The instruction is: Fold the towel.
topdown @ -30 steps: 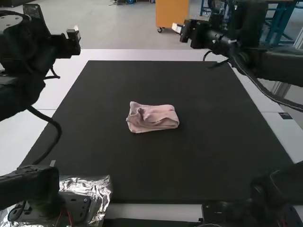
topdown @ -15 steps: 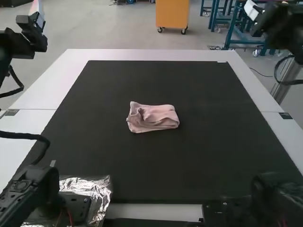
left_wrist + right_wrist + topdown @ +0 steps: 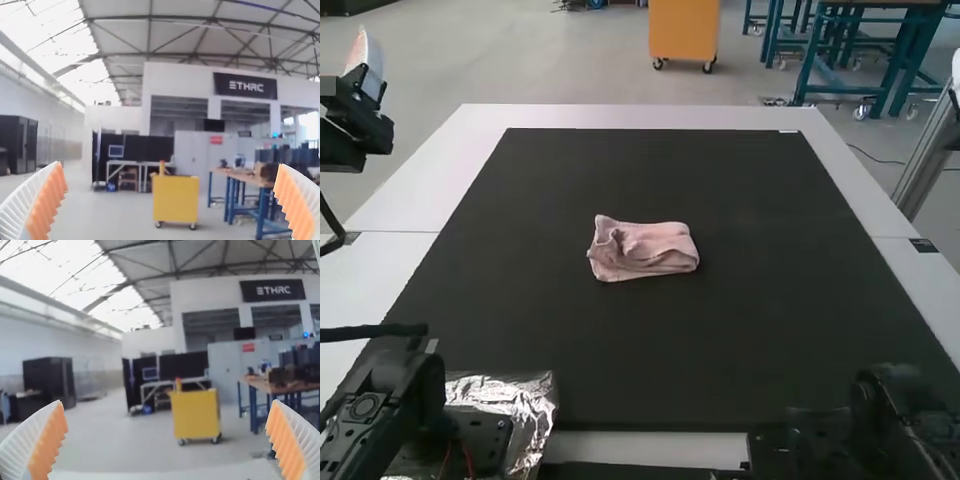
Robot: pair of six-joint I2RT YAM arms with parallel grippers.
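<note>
Left hand [image 3: 364, 54] and right hand [image 3: 956, 70] gape wide; towel [image 3: 642, 250] lies on black mat [image 3: 650, 350], yellow cart [image 3: 175, 201] beyond.

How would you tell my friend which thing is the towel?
Find the big black mat on the white table. Near its middle lies a small towel, bunched and folded. It's the soft pink thing, unlike the shiny, crinkly silver foil by the mat's corner.

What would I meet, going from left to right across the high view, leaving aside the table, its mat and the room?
Left tool → crinkled silver foil → folded pink towel → right arm's base.
</note>
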